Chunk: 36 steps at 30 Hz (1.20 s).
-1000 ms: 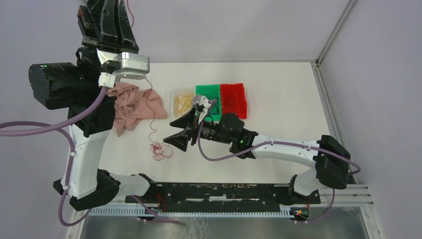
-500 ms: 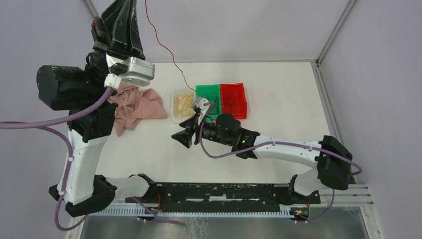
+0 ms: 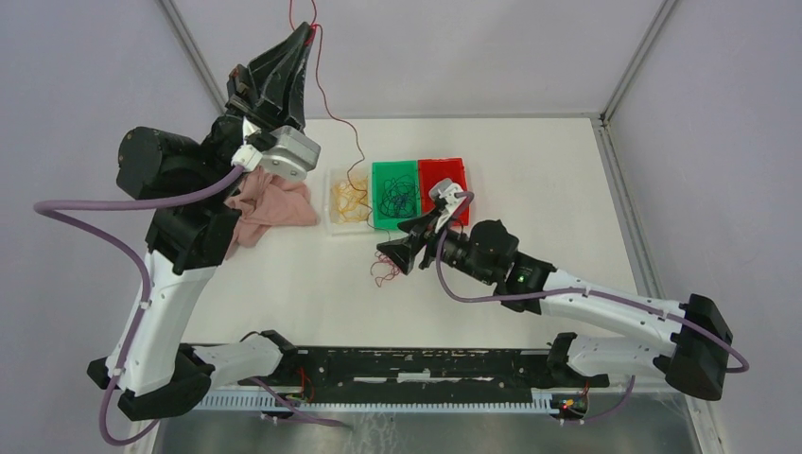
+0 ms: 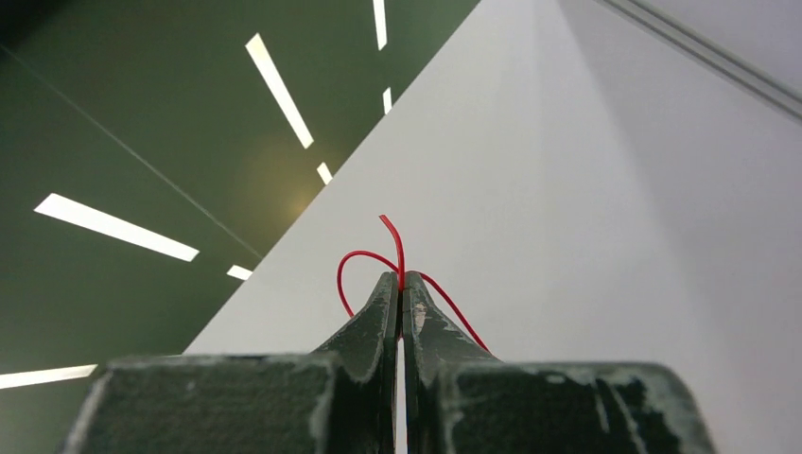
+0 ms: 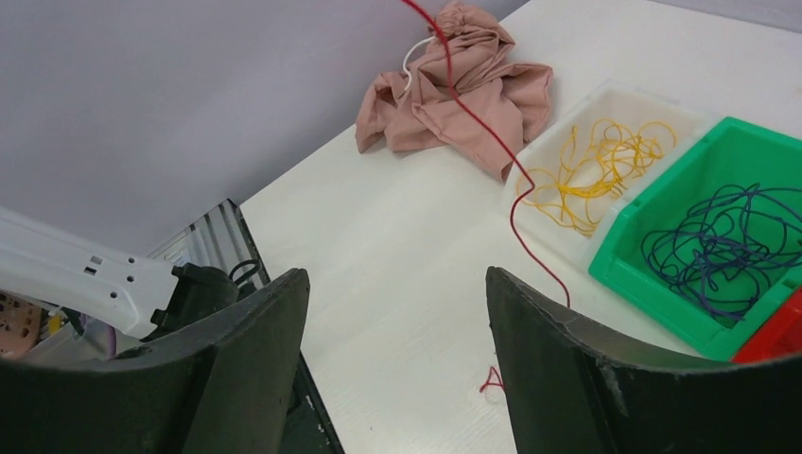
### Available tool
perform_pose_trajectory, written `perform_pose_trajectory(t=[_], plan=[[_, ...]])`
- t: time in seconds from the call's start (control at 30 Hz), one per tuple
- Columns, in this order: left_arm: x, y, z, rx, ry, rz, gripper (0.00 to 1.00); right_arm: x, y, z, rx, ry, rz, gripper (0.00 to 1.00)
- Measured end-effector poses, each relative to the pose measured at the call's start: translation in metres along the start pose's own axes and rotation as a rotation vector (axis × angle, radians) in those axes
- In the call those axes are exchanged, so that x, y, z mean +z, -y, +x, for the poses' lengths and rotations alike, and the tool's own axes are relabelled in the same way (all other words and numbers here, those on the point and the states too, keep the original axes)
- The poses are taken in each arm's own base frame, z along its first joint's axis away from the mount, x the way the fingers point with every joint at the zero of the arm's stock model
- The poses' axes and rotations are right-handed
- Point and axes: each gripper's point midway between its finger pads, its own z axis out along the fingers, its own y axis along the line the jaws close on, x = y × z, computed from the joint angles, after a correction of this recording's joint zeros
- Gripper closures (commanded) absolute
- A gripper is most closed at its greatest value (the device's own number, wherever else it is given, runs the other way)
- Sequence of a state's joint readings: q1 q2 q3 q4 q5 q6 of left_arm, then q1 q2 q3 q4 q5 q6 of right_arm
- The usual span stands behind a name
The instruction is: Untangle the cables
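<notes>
Sorting nears done: yellow cables [image 3: 348,197], dark cables [image 3: 395,197] binned at twelve o'clock. Left end effector [image 4: 399,284] pinches red cable [image 4: 399,248]; right end effector [image 5: 395,284] gapes empty.

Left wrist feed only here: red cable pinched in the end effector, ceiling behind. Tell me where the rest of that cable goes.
Observer: From the left end effector, held high, the red cable drops past the clear bin toward a small red tangle on the table.
Operator: Report the right arm.
Observer: The right end effector hovers open and empty near that tangle.
Operator: Give me the bin contents.
Observer: Yellow cables lie in the clear bin, dark cables in the green bin; what the red bin holds is unclear.
</notes>
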<state>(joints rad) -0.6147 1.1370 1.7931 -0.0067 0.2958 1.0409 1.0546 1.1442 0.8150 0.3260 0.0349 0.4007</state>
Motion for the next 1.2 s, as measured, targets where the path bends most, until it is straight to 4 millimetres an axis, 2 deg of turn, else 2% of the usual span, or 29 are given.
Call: perform_pose_trajectory(t=[0.13, 0.23, 0.33, 0.47, 0.57, 0.63, 0.7, 0.83, 0.97, 1.0, 1.03, 1.07, 1.13, 1.2], plan=[[0.001, 0.012, 0.003, -0.055, 0.001, 0.030, 0.97, -0.006, 0.006, 0.013, 0.001, -0.024, 0.012, 0.17], [0.001, 0.014, 0.001, -0.078, 0.010, 0.036, 0.97, -0.004, 0.011, 0.023, -0.036, -0.052, 0.021, 0.16], [0.001, 0.014, 0.000, -0.085, 0.011, 0.036, 0.97, 0.009, 0.021, 0.041, -0.104, -0.108, 0.041, 0.16], [0.001, 0.014, 0.001, -0.089, 0.011, 0.037, 0.97, 0.037, 0.046, 0.078, -0.180, -0.216, 0.091, 0.18], [0.001, 0.014, 0.000, -0.094, 0.011, 0.036, 0.97, 0.054, 0.073, 0.104, -0.208, -0.288, 0.144, 0.25], [0.001, 0.014, 0.000, -0.102, 0.010, 0.036, 0.97, 0.062, 0.090, 0.113, -0.212, -0.311, 0.185, 0.34], [0.001, 0.014, 0.000, -0.112, 0.011, 0.034, 0.97, 0.069, 0.104, 0.115, -0.210, -0.310, 0.217, 0.43], [-0.001, 0.015, 0.000, -0.180, 0.003, 0.029, 0.97, 0.079, 0.117, 0.101, -0.176, -0.246, 0.241, 0.58], [-0.007, 0.027, 0.003, -0.307, -0.039, 0.061, 0.97, 0.089, 0.117, 0.080, -0.109, -0.158, 0.207, 0.86], [-0.010, 0.033, 0.006, -0.348, -0.060, 0.076, 0.97, 0.091, 0.116, 0.075, -0.089, -0.135, 0.195, 0.94], [-0.013, 0.042, 0.009, -0.392, -0.083, 0.098, 0.97, 0.093, 0.114, 0.069, -0.057, -0.100, 0.171, 0.98], [-0.016, 0.051, 0.012, -0.427, -0.103, 0.117, 0.97, 0.092, 0.113, 0.065, -0.031, -0.071, 0.154, 0.99], [-0.026, 0.080, 0.022, -0.524, -0.165, 0.180, 0.97, 0.088, 0.112, 0.064, 0.017, -0.032, 0.127, 0.99], [-0.036, 0.111, 0.030, -0.607, -0.220, 0.254, 0.97, 0.079, 0.112, 0.071, 0.066, -0.019, 0.106, 0.99]])
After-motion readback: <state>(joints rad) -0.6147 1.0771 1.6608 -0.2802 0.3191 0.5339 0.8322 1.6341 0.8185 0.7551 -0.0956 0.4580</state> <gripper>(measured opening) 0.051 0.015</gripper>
